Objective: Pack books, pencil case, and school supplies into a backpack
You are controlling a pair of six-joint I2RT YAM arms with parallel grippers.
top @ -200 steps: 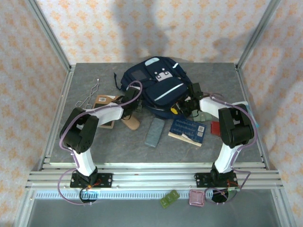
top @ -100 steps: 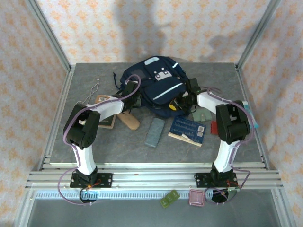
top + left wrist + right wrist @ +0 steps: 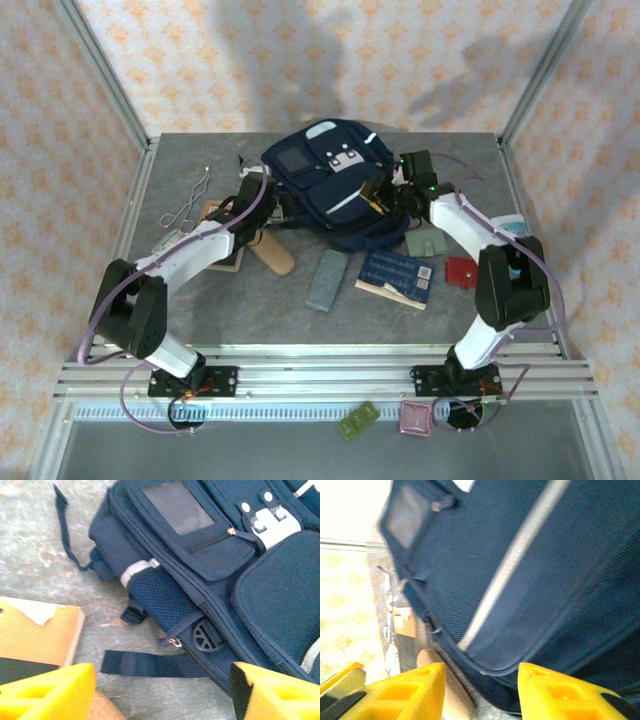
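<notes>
The navy backpack [image 3: 330, 185] lies at the back middle of the table. My left gripper [image 3: 272, 200] is open at its left side, and in the left wrist view the gripper [image 3: 160, 695] hangs over a loose dark strap [image 3: 150, 664] beside the backpack [image 3: 200, 555]. My right gripper [image 3: 380, 192] is open at the pack's right front, and in the right wrist view the gripper [image 3: 482, 690] frames the backpack's [image 3: 530, 570] lower edge without pinching it. A blue book [image 3: 397, 277], a brown book [image 3: 222, 240], a tan oblong case [image 3: 272, 258], a grey-blue flat case [image 3: 326, 279] and a grey-green square piece [image 3: 427, 243] lie in front.
A bent wire [image 3: 190, 205] lies at the back left. A small red item [image 3: 460, 270] sits by the right arm. Metal frame posts and patterned walls close in the table. Green [image 3: 357, 420] and pink [image 3: 415, 418] pieces rest on the front rail.
Both grippers have gone from shut to open. The left arm has stretched out leftward and its gripper is still at the pack's left side. The right gripper has risen toward the back right.
</notes>
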